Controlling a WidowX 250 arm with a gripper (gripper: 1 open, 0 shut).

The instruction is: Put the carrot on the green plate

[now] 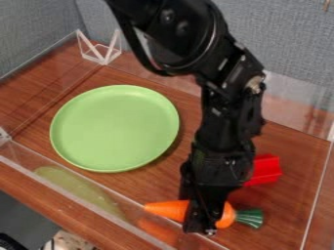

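Note:
The orange carrot (pixel 173 209) lies at the front right of the table, its green top (pixel 248 219) pointing right. My gripper (pixel 209 219) comes down from above and is shut on the carrot around its middle; the black arm hides part of it. The round lime-green plate (pixel 115 127) sits on the wooden table to the left, bare, well apart from the carrot and gripper.
A red block (pixel 268 170) sits just behind the gripper on the right. A pale yellow-green elongated shape (pixel 72 186) lies along the front left edge. A clear wire stand (pixel 98 46) is at the back. Transparent walls border the table.

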